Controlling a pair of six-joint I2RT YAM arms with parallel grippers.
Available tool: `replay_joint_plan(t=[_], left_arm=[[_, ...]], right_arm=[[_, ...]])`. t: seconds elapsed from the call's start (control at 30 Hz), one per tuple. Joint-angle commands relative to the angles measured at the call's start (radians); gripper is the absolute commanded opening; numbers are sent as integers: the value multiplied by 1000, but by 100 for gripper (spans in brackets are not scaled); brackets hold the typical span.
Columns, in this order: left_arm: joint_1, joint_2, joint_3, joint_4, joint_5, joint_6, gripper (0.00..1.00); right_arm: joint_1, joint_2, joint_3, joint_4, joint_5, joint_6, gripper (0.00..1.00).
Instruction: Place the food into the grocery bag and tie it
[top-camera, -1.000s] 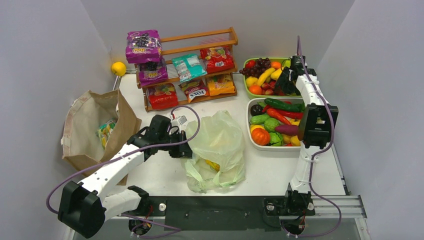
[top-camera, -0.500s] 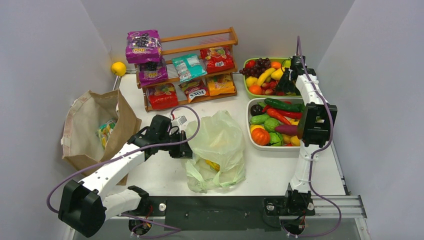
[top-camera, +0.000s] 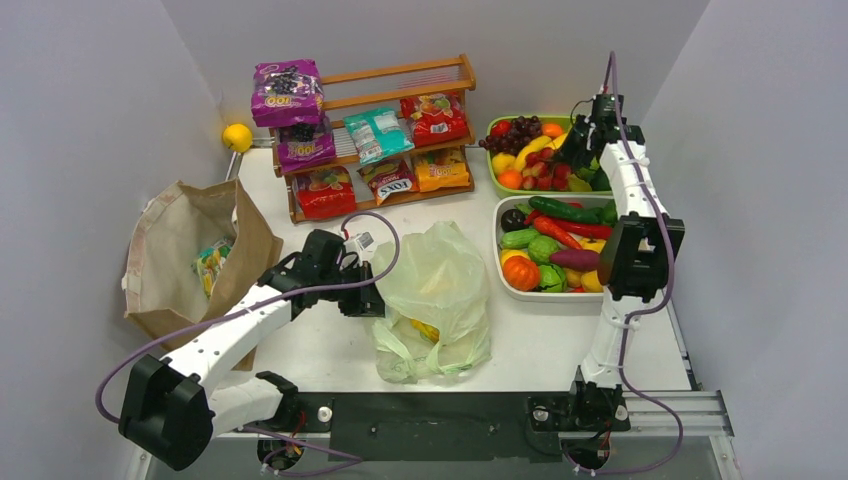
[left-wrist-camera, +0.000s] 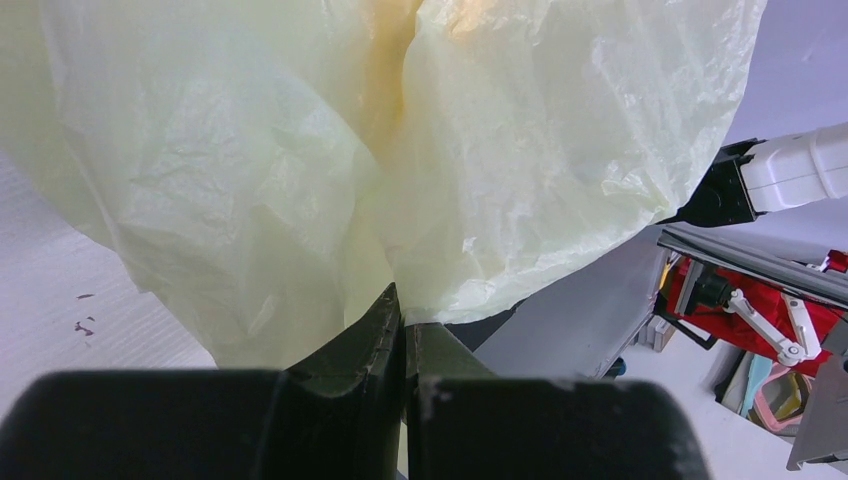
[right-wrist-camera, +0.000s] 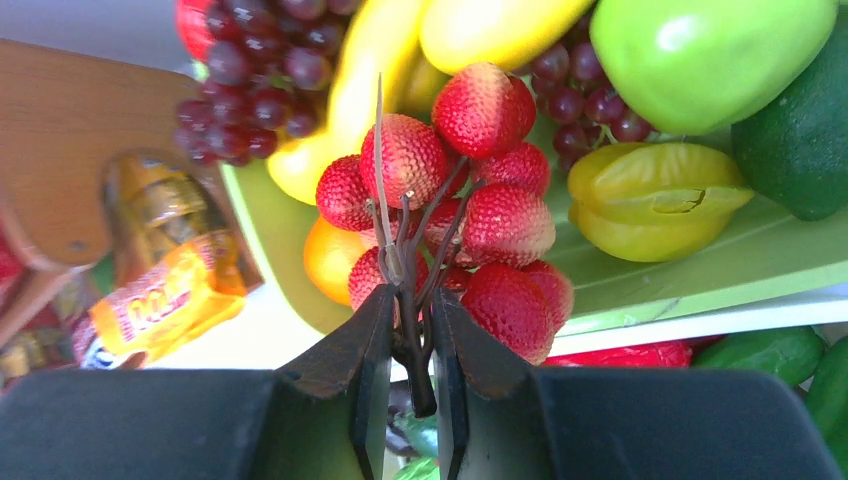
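Note:
The pale green grocery bag (top-camera: 436, 285) lies crumpled mid-table with something yellow (top-camera: 425, 330) showing through it. My left gripper (top-camera: 367, 292) is at the bag's left side, and its fingers are shut on a fold of the plastic (left-wrist-camera: 300, 150); in the left wrist view the jaws (left-wrist-camera: 405, 320) press together on the film. At the far right my right gripper (top-camera: 575, 148) is over the green fruit tray (top-camera: 491, 165). It is shut (right-wrist-camera: 410, 315) on the dark stem of a red strawberry bunch (right-wrist-camera: 480, 200), which hangs from the fingers.
A wooden rack (top-camera: 400, 75) with snack packets stands at the back. A brown paper bag (top-camera: 190, 250) lies at the left with a yellow ball (top-camera: 237, 136) behind it. A white tray (top-camera: 545, 295) of vegetables sits in front of the green tray, which holds grapes, bananas and a green apple (right-wrist-camera: 700, 50).
My right gripper has closed on the strawberry stem and drawn up and back over the fruit tray. The left arm and the bag have not moved.

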Motion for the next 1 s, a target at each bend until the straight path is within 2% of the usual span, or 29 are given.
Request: replay_joint_plan(t=[0.0,0.23,0.53,0.97], left_arm=[[-3,2,34,45,-9,-5,0],[-3,21,20,66,-12,-15,0],[-2,39,32,51,-29,-12,0],[-2,87,102,20,-30,22,0]], right_arm=[[8,-141,72,50,-54,37,0],[13,-207,39,76,-110,81,0],[56,-363,-91,94,-156,95,0],[264,-789,-467,105,-202,109,0]])
